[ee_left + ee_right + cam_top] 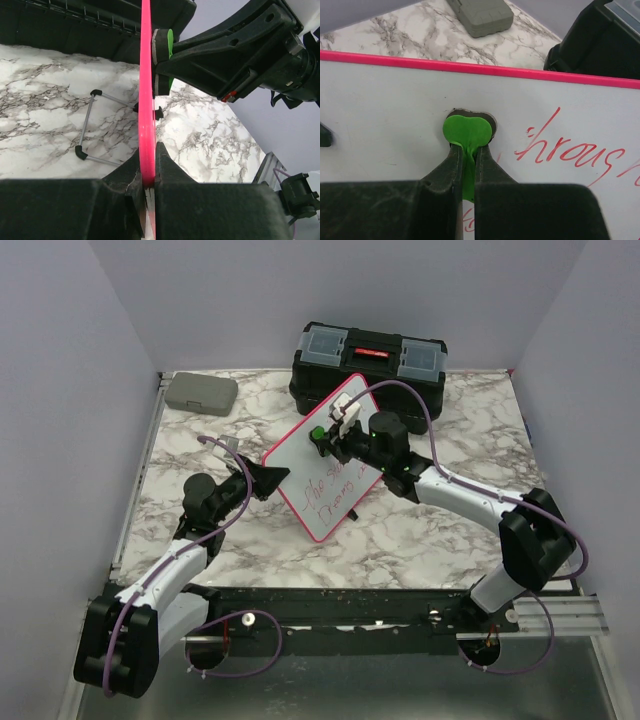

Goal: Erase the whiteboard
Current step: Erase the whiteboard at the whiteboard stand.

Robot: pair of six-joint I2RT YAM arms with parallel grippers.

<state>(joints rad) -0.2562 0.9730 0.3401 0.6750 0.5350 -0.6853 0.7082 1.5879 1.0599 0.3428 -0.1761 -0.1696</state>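
Observation:
The whiteboard (330, 465), white with a pink frame and red handwriting, stands tilted near the table's middle. My left gripper (275, 480) is shut on its left frame edge; the left wrist view shows the pink frame (146, 90) clamped between the jaws of the left gripper (148, 165). My right gripper (325, 440) is shut on a small green eraser (317, 433) and presses it flat on the board's upper part. In the right wrist view the eraser (467, 131) sits on white board (385, 125) with the right gripper (468, 150) behind it; red writing (565, 147) lies to its right.
A black toolbox (368, 362) stands right behind the board. A small grey case (201, 393) lies at the back left. The board's wire foot (95, 125) rests on the marble table (420, 530).

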